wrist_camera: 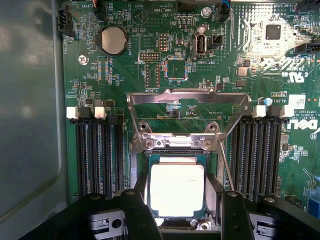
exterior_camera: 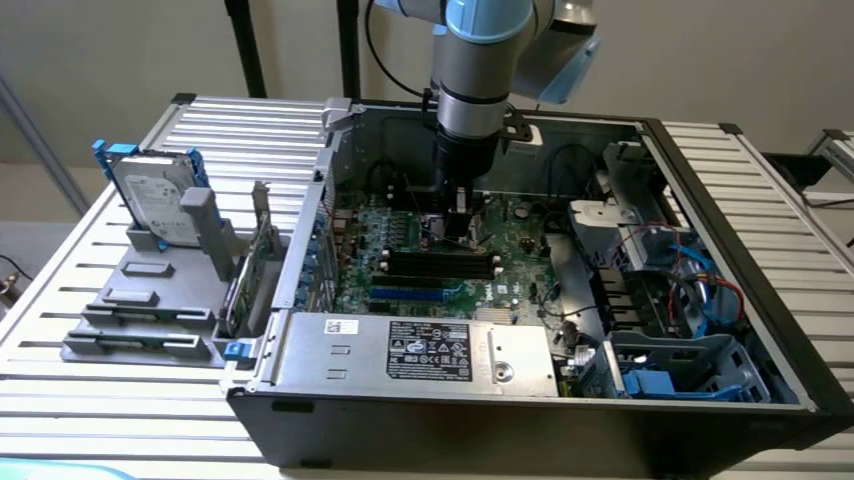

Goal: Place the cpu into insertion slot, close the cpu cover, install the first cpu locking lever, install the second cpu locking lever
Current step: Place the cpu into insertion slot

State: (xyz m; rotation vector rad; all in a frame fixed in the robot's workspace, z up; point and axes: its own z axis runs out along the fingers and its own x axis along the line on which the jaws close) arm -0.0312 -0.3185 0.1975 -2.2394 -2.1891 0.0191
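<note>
The cpu (wrist_camera: 177, 182) lies silvery face up and flat inside the insertion slot (wrist_camera: 172, 153), a square socket on the green board. My gripper (wrist_camera: 178, 202) is open, one black finger (wrist_camera: 140, 200) on each side of the chip and close to its edges. Beyond the slot, the cpu cover (wrist_camera: 190, 96), a thin silvery frame, stands swung open over the board. A thin wire locking lever (wrist_camera: 226, 167) runs along one side of the slot. In the exterior view my gripper (exterior_camera: 461, 228) reaches straight down into the open computer case, over the middle of the motherboard (exterior_camera: 414, 265).
Long black memory slots (wrist_camera: 97, 150) (wrist_camera: 257, 150) flank the socket. A coin battery (wrist_camera: 112, 40) sits farther up the board. A grey labelled metal box (exterior_camera: 414, 350) fills the case's near side, with blue cables and a drive cage (exterior_camera: 681, 370) at the exterior view's right. A hard drive (exterior_camera: 154, 195) stands outside at the left.
</note>
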